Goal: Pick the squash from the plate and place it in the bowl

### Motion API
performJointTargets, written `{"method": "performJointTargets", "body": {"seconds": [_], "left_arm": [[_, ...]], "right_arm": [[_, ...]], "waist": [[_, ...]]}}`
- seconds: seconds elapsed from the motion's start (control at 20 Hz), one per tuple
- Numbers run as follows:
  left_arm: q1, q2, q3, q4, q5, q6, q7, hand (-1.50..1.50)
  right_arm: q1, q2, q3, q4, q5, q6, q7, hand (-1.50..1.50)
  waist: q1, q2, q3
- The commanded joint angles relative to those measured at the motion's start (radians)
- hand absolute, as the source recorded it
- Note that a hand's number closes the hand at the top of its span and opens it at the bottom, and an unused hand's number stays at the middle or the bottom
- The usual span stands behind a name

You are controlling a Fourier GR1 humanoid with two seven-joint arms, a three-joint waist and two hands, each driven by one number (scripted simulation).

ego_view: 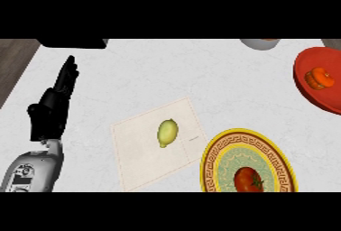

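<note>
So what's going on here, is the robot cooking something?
Nothing is being handled right now. The robot's left hand rests open at the left of the counter, holding nothing. A small orange squash sits on a red plate at the far right. A lemon lies on a pale mat, and a tomato sits in a patterned bowl. The right hand is out of view.

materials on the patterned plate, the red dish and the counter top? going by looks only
Patterned plate: likely glazed ceramic, going by the printed yellow and red key border and green centre. Red dish: could be glazed ceramic or plastic; uniform colour, smooth thick rim, so the look leaves it open. Counter top: looks like polished white marble or stone, with faint grey veining.
</note>
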Motion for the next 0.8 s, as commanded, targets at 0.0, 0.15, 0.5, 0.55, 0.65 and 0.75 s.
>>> {"method": "performJointTargets", "body": {"seconds": [0.0,0.15,0.5,0.55,0.65,0.75], "left_arm": [[-0.008,0.006,0.025,0.029,0.006,0.004,-0.014,0.00],[-0.048,0.026,0.036,0.034,0.006,-0.009,0.010,0.00],[0.031,0.003,0.024,-0.007,0.017,-0.012,-0.023,0.00],[0.031,0.005,0.008,-0.044,-0.006,-0.007,0.035,0.00],[0.020,-0.015,0.000,-0.004,-0.011,0.003,0.007,0.00],[-0.046,-0.014,0.014,0.043,-0.020,0.017,0.010,0.00]], "right_arm": [[0.035,-0.047,-0.036,0.014,-0.045,0.140,-0.045,-1.50],[0.105,-0.065,-0.031,0.022,-0.046,0.233,-0.092,-1.50],[0.210,-0.049,-0.025,0.004,-0.054,0.303,-0.213,-1.50],[0.225,-0.051,-0.020,0.000,-0.057,0.307,-0.204,-1.50],[0.213,-0.034,-0.021,-0.005,-0.063,0.302,-0.211,-1.50],[0.203,-0.016,-0.016,-0.014,-0.064,0.291,-0.220,-1.50]], "waist": [[-0.010,-0.001,-0.001],[-0.022,-0.004,-0.001],[-0.013,-0.010,-0.001],[-0.020,-0.015,-0.003],[-0.020,-0.012,-0.002],[-0.024,-0.009,-0.001]]}}
